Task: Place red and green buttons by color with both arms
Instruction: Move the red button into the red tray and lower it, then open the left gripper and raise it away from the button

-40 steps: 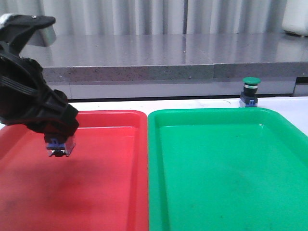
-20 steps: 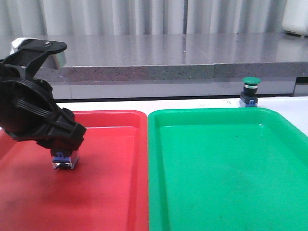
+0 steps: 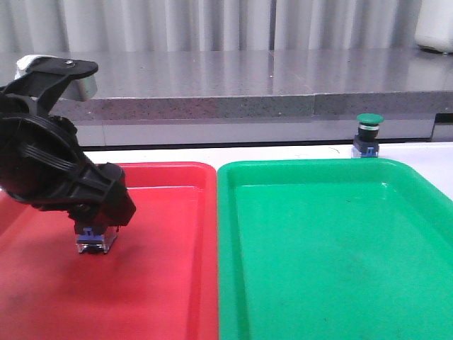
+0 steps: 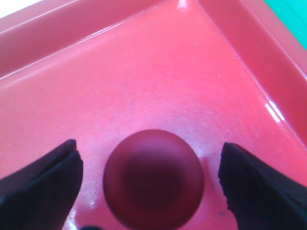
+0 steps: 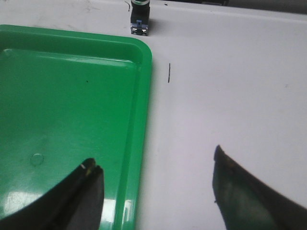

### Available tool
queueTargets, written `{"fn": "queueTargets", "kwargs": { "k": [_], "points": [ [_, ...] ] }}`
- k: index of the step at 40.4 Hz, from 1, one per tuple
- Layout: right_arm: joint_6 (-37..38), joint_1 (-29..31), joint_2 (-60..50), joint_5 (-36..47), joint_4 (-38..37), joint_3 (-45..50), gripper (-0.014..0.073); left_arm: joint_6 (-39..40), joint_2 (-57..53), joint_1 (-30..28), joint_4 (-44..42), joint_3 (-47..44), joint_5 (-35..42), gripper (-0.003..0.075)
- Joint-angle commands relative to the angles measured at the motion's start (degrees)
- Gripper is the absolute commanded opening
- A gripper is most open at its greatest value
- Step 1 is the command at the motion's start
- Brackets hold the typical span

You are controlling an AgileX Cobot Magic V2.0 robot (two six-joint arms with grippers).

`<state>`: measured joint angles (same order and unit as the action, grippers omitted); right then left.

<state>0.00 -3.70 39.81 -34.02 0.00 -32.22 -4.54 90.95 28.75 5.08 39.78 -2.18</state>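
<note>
The red button (image 4: 153,179) stands upright on the floor of the red tray (image 3: 163,283). Only its blue-and-metal base (image 3: 92,241) shows below my left gripper (image 3: 99,212) in the front view. In the left wrist view that gripper (image 4: 149,165) is open and straddles the red cap, with a gap on each side. The green button (image 3: 369,134) stands on the white table just behind the green tray (image 3: 318,248). My right gripper (image 5: 156,163) is open and empty over that tray's right rim, well short of the green button (image 5: 139,19).
The two trays lie side by side, red on the left and green on the right. A grey stone ledge (image 3: 248,85) runs behind the table. White tabletop (image 5: 230,96) lies to the right of the green tray. A short dark mark (image 5: 169,73) lies on it.
My left arm has come down and a little to the right, bringing the red button from above the red tray onto its floor. The green button has not moved.
</note>
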Motion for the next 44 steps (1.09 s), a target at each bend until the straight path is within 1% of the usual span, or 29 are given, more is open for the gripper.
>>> {"fn": "queueTargets", "kwargs": {
  "k": [1,8,13,18,27,32,39,44],
  "points": [
    [-0.4,0.3,0.3,3.7,-0.5,-1.9,0.0507,0.5,-4.6,0.5,0.5,2.9,0.0,0.0584],
    [-0.4,0.3,0.3,3.7,-0.5,-1.9,0.0507,0.5,-12.1,0.4,0.5,7.5,-11.9,0.0584],
    [-0.4,0.3,0.3,3.7,-0.5,-1.9,0.0507,0.5,-19.0,0.4,0.5,10.0,-17.1,0.0584],
    [-0.4,0.3,0.3,3.7,-0.5,-1.9,0.0507,0.5,-26.5,0.4,0.5,10.4,-19.6,0.0584],
    [-0.4,0.3,0.3,3.7,-0.5,-1.9,0.0507,0.5,-41.3,0.4,0.5,10.4,-27.4,0.0584],
    [-0.4,0.3,0.3,3.7,-0.5,-1.9,0.0507,0.5,-47.5,0.4,0.5,10.4,-31.8,0.0584],
    [-0.4,0.3,0.3,3.7,-0.5,-1.9,0.0507,0.6,-54.2,0.4,2.0,9.3,-35.5,0.0584],
    [-0.4,0.3,0.3,3.7,-0.5,-1.9,0.0507,0.6,-56.3,0.4,2.0,7.6,-35.4,0.0584]
  ]
}}
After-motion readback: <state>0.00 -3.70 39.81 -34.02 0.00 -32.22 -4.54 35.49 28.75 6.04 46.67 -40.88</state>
